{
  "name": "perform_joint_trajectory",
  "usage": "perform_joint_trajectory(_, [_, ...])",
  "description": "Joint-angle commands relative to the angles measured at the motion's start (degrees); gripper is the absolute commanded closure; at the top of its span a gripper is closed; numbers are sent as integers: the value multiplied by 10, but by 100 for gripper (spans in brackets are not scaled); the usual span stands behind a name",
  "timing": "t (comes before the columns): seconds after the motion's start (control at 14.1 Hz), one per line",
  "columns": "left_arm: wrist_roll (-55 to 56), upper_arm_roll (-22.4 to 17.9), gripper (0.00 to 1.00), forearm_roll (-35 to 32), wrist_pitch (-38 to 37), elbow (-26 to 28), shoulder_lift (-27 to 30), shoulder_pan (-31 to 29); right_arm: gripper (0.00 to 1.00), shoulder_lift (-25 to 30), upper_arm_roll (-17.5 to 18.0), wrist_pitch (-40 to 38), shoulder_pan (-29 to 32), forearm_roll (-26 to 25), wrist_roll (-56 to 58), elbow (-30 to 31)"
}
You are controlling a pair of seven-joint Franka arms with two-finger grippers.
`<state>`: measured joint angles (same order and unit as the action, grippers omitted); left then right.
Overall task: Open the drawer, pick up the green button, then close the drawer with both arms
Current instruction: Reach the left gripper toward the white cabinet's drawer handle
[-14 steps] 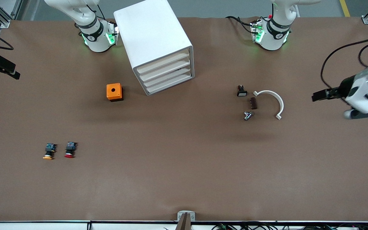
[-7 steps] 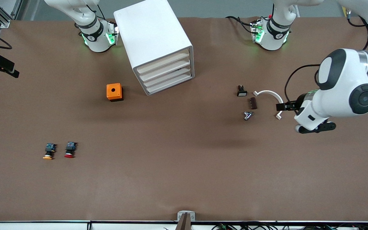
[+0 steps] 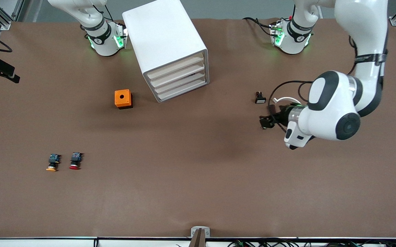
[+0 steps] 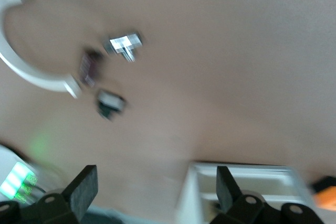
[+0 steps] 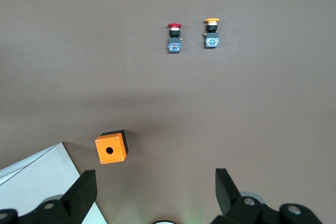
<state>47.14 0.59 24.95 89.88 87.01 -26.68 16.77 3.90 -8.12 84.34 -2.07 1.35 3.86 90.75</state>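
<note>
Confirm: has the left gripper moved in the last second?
Yes. The left gripper swept from the table's edge toward the drawer cabinet, now over the small parts by the white arc.

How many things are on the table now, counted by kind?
Push buttons: 2, orange-capped and red-capped
Orange box: 1
Drawer cabinet: 1
White arc: 1
Small parts by the arc: 3, black switch, brown block, metal part
Total: 8

the high front camera looks down the whole table; both wrist views share the white drawer cabinet (image 3: 168, 48) with it.
</note>
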Motion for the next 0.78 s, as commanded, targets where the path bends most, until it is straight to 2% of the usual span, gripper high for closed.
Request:
perform_joint_trajectory(0.0, [172, 0, 1, 67, -13, -45, -50, 9, 0, 13, 9, -1, 13, -6, 8, 9])
perform_joint_trajectory(0.35, [414, 47, 1, 155, -15, -54, -132, 5, 0, 13, 9, -1, 13, -9, 8, 9])
perform_joint_trajectory(0.57, [528, 93, 1, 178, -36, -54, -177, -1, 0, 13, 8, 0, 14, -10, 8, 9])
perform_joint_trajectory(0.71, [581, 99, 1, 213, -39, -53, -204, 1, 0, 13, 9, 1, 14, -10, 8, 9])
